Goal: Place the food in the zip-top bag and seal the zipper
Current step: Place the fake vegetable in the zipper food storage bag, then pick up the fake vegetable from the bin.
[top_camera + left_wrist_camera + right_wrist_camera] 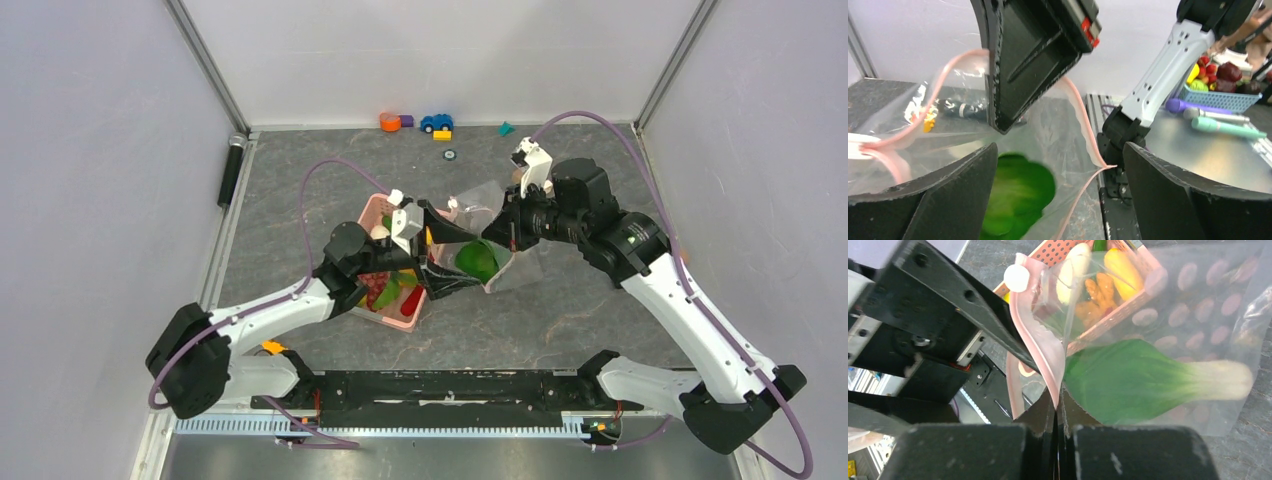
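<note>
My right gripper point(1058, 402) is pinched tight on the pink zipper point(1040, 350) of the zip-top bag point(1208, 330). My left gripper point(1059, 150) gapes wide, gripping nothing, at its mouth. Inside lies the bok choy point(1148, 377), leaves nearest. Behind, yellow and orange pieces point(1120, 270) sit in the pink basket point(1055, 252).

Cannot make out more of the bok choy point(1018, 200) in the left wrist view than a blurred green smear, cut off at 6 o'clock. Lose the bag point(1198, 300) past 3 o'clock in the right wrist view, and see the basket point(1058, 252), cropped at 12 o'clock, mostly hazily through plastic. Can identify the tiny toy car and blocks at 12 o'clock from above, and the grapes point(392, 290) half hidden under the left arm point(290, 305).
</note>
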`<state>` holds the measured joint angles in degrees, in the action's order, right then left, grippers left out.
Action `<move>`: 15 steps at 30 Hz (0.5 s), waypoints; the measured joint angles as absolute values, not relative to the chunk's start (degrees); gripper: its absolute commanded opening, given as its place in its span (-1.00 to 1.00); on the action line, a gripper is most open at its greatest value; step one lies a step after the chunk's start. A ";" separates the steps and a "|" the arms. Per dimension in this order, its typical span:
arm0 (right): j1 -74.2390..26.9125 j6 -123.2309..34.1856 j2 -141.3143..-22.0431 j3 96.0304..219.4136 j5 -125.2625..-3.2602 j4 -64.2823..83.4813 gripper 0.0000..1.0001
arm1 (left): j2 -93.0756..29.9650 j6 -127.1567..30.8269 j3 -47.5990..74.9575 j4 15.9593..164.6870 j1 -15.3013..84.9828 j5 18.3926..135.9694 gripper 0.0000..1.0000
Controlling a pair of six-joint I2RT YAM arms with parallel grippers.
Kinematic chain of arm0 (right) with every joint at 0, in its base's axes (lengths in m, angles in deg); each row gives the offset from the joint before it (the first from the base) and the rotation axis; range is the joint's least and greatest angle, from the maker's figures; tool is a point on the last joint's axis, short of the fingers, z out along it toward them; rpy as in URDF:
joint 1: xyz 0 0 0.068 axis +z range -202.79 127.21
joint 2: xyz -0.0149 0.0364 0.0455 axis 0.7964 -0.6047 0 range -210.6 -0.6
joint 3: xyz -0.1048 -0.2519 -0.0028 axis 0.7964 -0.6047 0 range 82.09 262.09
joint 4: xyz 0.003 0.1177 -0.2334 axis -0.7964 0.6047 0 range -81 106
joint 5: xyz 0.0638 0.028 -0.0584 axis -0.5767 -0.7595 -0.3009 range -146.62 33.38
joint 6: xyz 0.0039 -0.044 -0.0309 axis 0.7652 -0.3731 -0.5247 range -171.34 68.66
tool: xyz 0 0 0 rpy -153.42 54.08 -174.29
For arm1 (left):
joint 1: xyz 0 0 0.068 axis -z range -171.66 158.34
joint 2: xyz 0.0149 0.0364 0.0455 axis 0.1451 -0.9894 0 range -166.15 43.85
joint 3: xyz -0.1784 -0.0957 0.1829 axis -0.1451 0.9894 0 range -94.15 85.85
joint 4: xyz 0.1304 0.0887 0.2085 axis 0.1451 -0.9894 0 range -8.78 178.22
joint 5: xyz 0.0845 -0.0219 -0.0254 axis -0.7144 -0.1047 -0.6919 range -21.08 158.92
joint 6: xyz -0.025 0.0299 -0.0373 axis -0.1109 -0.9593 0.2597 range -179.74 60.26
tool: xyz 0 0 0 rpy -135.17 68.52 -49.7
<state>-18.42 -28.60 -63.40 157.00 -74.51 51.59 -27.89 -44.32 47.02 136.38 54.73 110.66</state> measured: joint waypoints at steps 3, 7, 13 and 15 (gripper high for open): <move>-18.46 -28.62 -63.56 156.96 -74.36 51.66 -1.00 | -24.81 -41.31 47.02 135.20 54.71 108.05 0.99; -18.86 -28.66 -63.67 156.41 -73.85 51.64 -1.00 | -19.35 -38.07 47.02 130.35 54.71 102.31 0.99; -19.38 -29.45 -63.45 154.62 -67.87 51.77 -1.00 | -12.49 -36.28 47.02 121.37 54.71 92.84 0.99; -19.64 -30.02 -63.45 154.38 -63.19 52.62 -1.00 | -10.89 -35.52 47.00 116.82 54.71 88.45 0.99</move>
<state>-19.64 -30.02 -63.45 154.38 -63.19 52.62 -10.89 -35.52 47.00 116.82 54.71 88.45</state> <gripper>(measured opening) 0.009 0.993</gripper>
